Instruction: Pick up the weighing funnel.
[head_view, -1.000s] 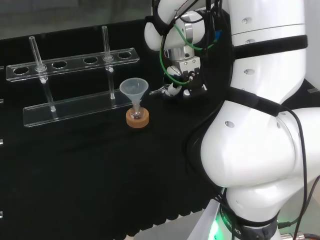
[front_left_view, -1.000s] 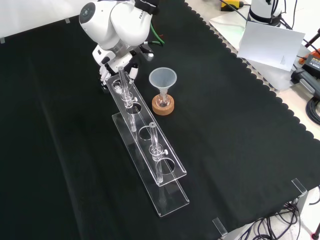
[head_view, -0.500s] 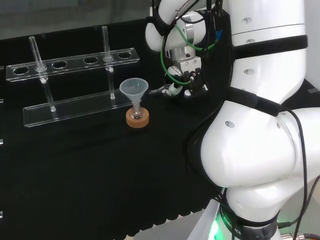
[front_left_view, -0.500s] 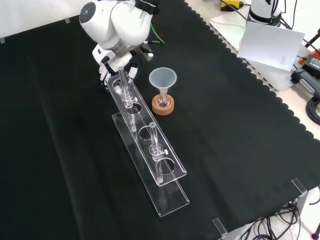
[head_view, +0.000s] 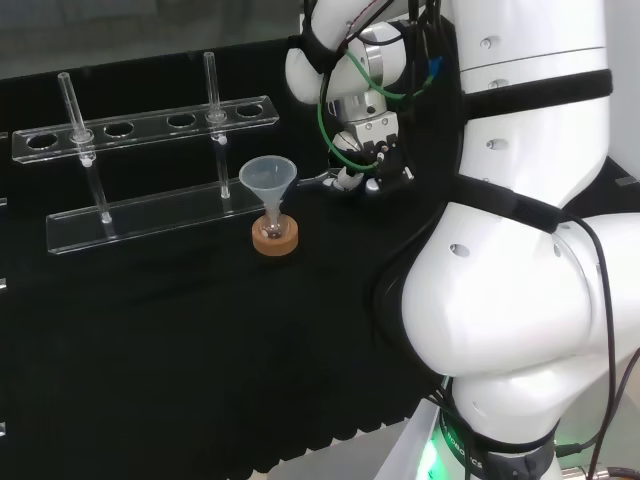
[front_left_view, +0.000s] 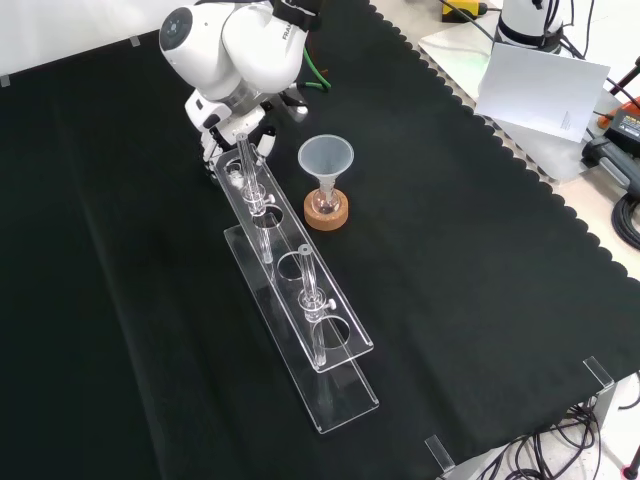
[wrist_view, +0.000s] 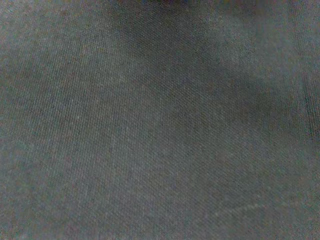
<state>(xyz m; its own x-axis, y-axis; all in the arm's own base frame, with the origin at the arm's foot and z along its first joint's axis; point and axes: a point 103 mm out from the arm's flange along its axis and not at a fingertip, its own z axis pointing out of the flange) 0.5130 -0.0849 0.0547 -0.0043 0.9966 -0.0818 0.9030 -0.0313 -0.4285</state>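
the weighing funnel (head_view: 322, 181) is hard to make out: in the head view a slim clear sliver is poking out from under the robot hand (head_view: 372, 165) toward the big funnel (head_view: 266, 180), just above the black cloth, and that is probably it, though it is too faint to be sure. the robot hand is hanging low over the worktop (head_view: 150, 330), near the end of the clear rack (head_view: 140, 125). i cannot tell whether it is clamped on the piece, closed on nothing, or spread apart. in the front view the robot hand (front_left_view: 232, 128) is sitting just behind the far end of the rack (front_left_view: 300, 300), left of the funnel (front_left_view: 325, 158), which is standing mouth up in its small flask on the cork ring (front_left_view: 327, 211). the wrist view is looking at the cloth from close up. judging from this, the grasp step is under way or just finishing. the next move is calling for a straight rise, keeping the piece level and clear of the rack and the funnel.
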